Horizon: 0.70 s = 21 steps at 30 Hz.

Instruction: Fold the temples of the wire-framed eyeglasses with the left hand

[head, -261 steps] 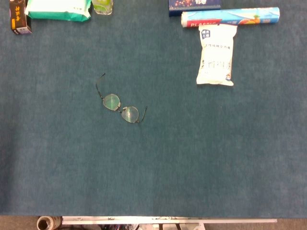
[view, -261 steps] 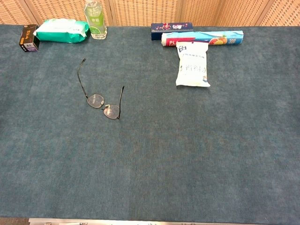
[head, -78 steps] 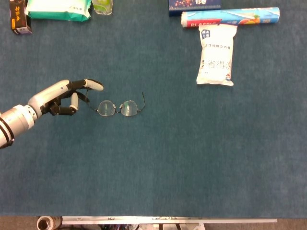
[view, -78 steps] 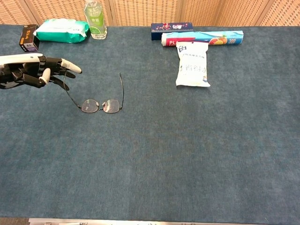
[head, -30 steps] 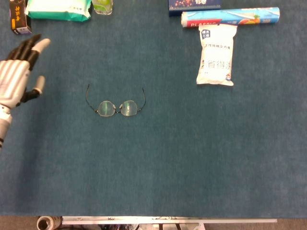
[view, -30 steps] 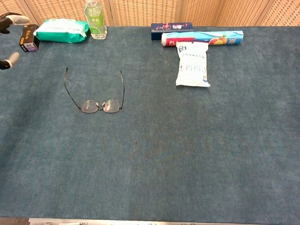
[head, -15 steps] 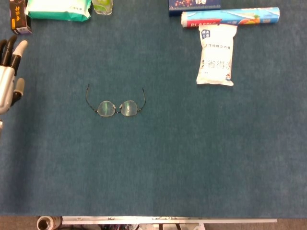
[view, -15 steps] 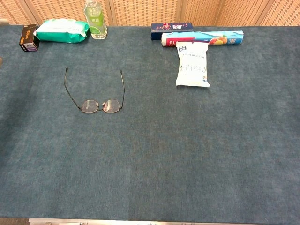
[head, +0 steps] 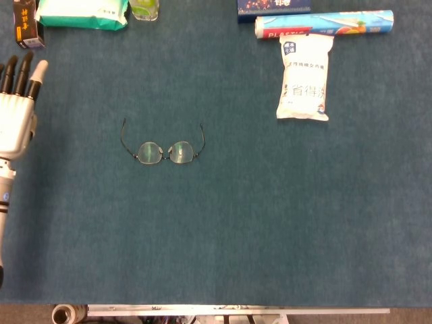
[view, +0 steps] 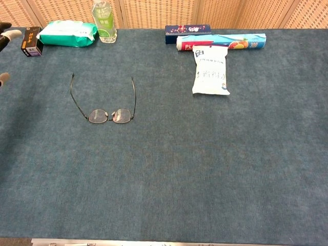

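Left robot hand hovering over table edge, fingers spreading apart, holding nothing. Wire-framed eyeglasses lying well right of robot hand, both temples opening outward, lenses facing down-table.

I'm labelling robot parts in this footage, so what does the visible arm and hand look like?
Only the left hand shows: a pale grey-white shell over the palm, black fingers with light tips, and a silver cylindrical wrist carrying small dark marks. The chest view catches just its fingertips at the frame's edge. The right hand is out of view.
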Tool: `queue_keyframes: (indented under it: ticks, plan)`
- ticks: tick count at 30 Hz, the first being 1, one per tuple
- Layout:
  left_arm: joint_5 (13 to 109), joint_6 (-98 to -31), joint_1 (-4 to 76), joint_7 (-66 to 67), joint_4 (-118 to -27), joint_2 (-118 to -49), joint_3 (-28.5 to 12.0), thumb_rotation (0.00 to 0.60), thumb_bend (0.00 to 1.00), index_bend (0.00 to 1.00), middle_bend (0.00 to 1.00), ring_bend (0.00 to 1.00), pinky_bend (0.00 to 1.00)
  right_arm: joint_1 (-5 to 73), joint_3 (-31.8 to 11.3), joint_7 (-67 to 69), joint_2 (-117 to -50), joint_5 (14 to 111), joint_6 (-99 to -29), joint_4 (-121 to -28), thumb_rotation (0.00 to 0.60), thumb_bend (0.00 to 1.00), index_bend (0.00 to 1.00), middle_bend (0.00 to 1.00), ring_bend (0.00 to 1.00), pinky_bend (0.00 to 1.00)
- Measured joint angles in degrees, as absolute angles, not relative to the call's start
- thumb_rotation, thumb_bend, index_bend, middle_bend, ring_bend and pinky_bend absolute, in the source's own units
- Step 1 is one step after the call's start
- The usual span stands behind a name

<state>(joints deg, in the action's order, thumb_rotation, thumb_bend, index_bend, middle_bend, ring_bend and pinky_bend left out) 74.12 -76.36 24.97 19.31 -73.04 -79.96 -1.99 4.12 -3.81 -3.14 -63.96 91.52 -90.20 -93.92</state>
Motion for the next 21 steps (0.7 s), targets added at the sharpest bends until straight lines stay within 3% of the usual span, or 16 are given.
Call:
queue_keyframes:
  ticks: [8, 21]
  plan:
    - [72.7, -71.1, 26.5, 25.5, -73.7, -81.3, -2.7, 0.600, 0.33, 0.00, 0.00, 0.00, 0.10, 4.0, -4.0, -2.8, -63.5, 91.3, -90.3, -94.3, 0.600, 0.46, 0.47, 0.37, 0.23, 0.41]
    - [70.9, -68.1, 28.2, 30.1, -81.6, -81.0, -4.6, 0.600, 0.33, 0.00, 0.00, 0.00, 0.10, 3.9, -4.1, -2.3, -63.2, 91.3, -90.4, -94.5, 0.600, 0.46, 0.47, 0.37, 0.23, 0.41]
